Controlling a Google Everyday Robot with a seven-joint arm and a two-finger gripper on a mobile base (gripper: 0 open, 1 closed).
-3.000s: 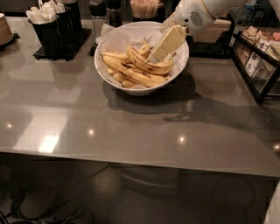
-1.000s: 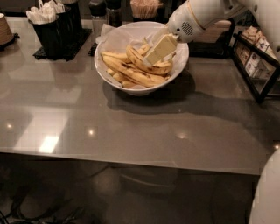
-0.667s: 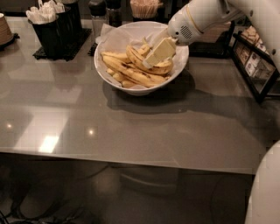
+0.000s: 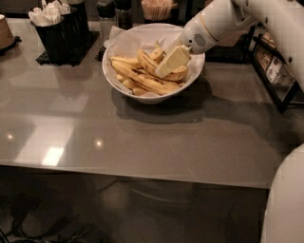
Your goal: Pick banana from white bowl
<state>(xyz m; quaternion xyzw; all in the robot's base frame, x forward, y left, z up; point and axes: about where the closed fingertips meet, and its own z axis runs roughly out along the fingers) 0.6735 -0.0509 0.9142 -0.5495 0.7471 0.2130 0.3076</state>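
The white bowl (image 4: 118,76) stands at the back middle of the grey table, lined with crinkled white paper and holding several yellow bananas. A strongly curved banana (image 4: 146,62) lies in the upper middle of the pile, and longer brown-streaked ones lie in front of it. My gripper (image 4: 165,68) reaches in from the upper right on a white arm, its cream fingers (image 4: 173,60) down among the bananas on the right side of the bowl. A fingertip is visible against the fruit.
A black holder (image 4: 57,33) with white packets stands at the back left on a black mat. Dark shakers (image 4: 111,14) and a cup of sticks (image 4: 157,8) stand behind the bowl. A black rack (image 4: 278,71) stands at the right edge. The robot's white body (image 4: 287,204) fills the lower right corner.
The gripper has moved down and left, deeper into the bowl among the bananas. The bananas and bowl have not visibly shifted.
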